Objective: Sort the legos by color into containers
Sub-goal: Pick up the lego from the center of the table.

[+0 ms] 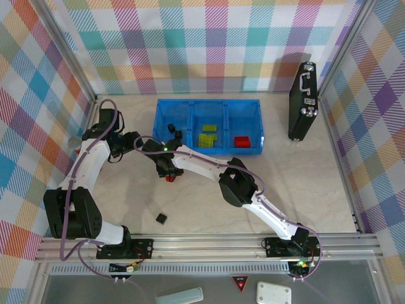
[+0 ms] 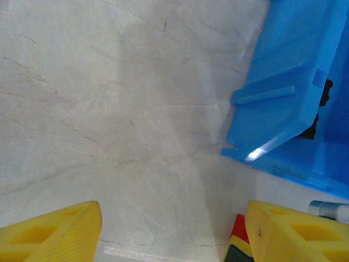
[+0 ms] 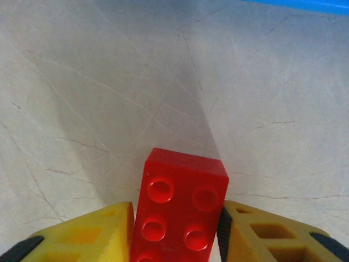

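My right gripper (image 1: 167, 173) is shut on a red lego (image 3: 182, 203), whose studded face shows between the yellow fingers (image 3: 87, 237). In the top view this red lego (image 1: 169, 180) sits just in front of the blue tray's left compartment (image 1: 162, 114). That compartment holds black legos (image 1: 173, 130), the middle one lime-green legos (image 1: 207, 138), the right one a red lego (image 1: 242, 141). One black lego (image 1: 162, 218) lies on the table near the front. My left gripper (image 2: 172, 234) stands open over bare table left of the tray (image 2: 283, 103), with nothing between its fingers.
A black case with metal latches (image 1: 303, 101) stands upright at the back right. The right arm (image 1: 237, 183) stretches diagonally across the table's middle. In the left wrist view, the held red lego (image 2: 240, 227) shows beside my right finger. Checked walls enclose the table.
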`<state>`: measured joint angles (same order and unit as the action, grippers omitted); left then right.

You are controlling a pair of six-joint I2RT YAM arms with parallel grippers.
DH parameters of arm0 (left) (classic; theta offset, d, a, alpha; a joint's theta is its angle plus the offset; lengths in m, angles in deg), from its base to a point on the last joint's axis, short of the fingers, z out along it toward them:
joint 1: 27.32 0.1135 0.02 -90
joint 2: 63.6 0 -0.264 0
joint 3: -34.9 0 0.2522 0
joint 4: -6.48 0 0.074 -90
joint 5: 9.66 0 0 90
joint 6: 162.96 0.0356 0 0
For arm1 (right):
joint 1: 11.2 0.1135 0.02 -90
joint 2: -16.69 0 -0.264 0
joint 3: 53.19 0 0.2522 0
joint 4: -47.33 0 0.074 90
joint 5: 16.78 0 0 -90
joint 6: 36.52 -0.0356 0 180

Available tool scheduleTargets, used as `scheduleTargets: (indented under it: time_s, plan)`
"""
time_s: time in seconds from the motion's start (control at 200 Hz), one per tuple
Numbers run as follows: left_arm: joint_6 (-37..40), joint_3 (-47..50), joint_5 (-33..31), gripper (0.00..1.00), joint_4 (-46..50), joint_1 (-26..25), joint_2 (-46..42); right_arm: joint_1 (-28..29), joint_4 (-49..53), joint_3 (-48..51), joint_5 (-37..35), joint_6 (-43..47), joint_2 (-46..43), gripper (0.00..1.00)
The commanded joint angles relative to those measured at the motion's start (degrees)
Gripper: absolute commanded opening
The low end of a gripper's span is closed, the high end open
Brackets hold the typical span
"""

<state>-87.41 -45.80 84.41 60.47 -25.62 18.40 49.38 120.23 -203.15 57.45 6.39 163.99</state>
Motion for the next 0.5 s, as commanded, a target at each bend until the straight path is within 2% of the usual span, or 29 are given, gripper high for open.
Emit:
scheduleTargets:
  time_s: [0.0, 0.285, 0.495]
  plan:
    - [0.5, 0.2, 1.0, 0.7, -0.4, 0.2, -0.3, 0.3, 0.4, -1.5, 0.7, 0.6, 0.6, 0.42]
    - [0.6, 0.1, 0.9, 0.7, -0.4, 0.2, -0.2, 0.3, 1.0, -0.5, -0.2, 2.0, -1.5, 0.36]
    - [0.7, 0.0, 1.0, 0.7, -0.3, 0.2, 0.0, 0.3, -0.5, 5.3, -1.0, 5.1, -6.6, 0.36]
